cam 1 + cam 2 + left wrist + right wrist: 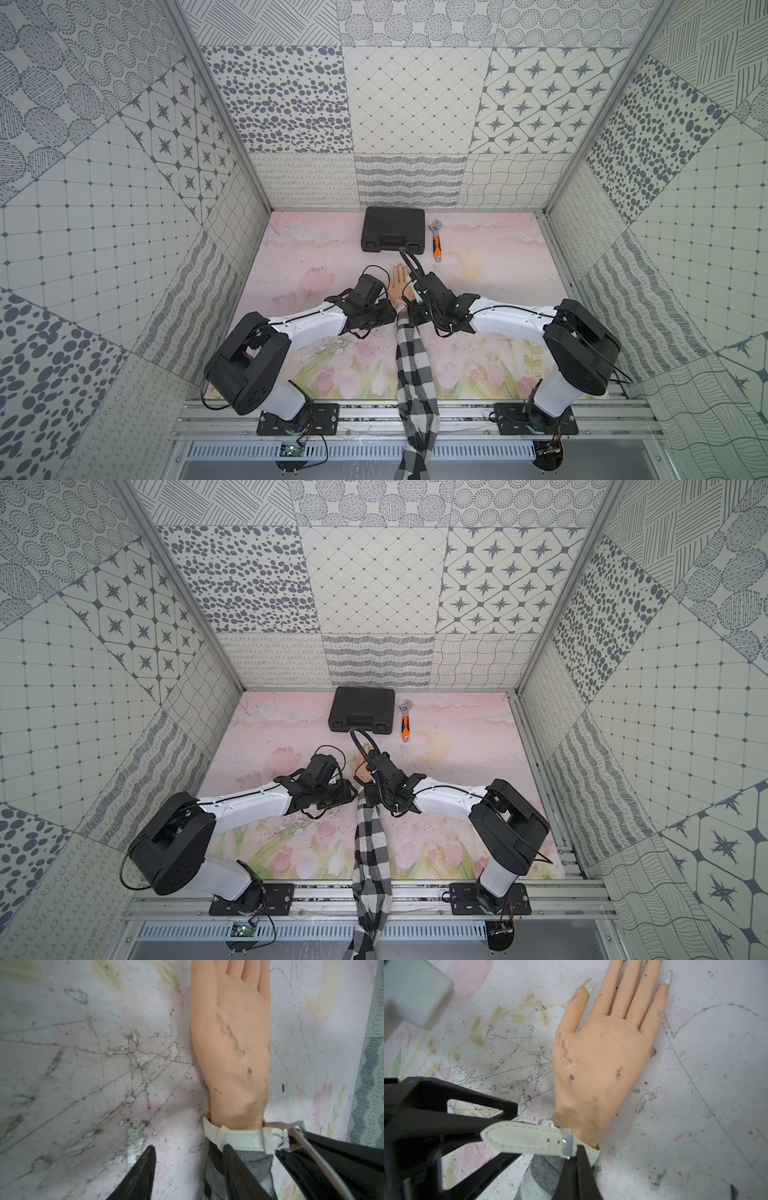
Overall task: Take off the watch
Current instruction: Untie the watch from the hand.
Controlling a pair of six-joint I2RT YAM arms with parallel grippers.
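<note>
A mannequin hand (pixel 602 1059) lies flat on the pink mat, with a checked sleeve (pixel 413 374) running back to the front rail. The watch (pixel 525 1138) sits on its wrist. Only the pale strap and metal buckle (pixel 568 1144) show, and the strap's tail sticks out sideways. My right gripper (pixel 580 1149) is shut, its tips pinching the strap right beside the buckle. My left gripper (pixel 190 1147) is open. One finger (pixel 234 1163) rests on the sleeve just under the strap (pixel 243 1138), and the other finger (pixel 145 1165) is over the mat. The dial is hidden.
A shut black tool case (pixel 393 228) stands at the back of the mat, with an orange-handled wrench (pixel 436 245) beside it on the right. Both arms meet over the wrist at the mat's centre (pixel 399 309). Patterned walls close in three sides.
</note>
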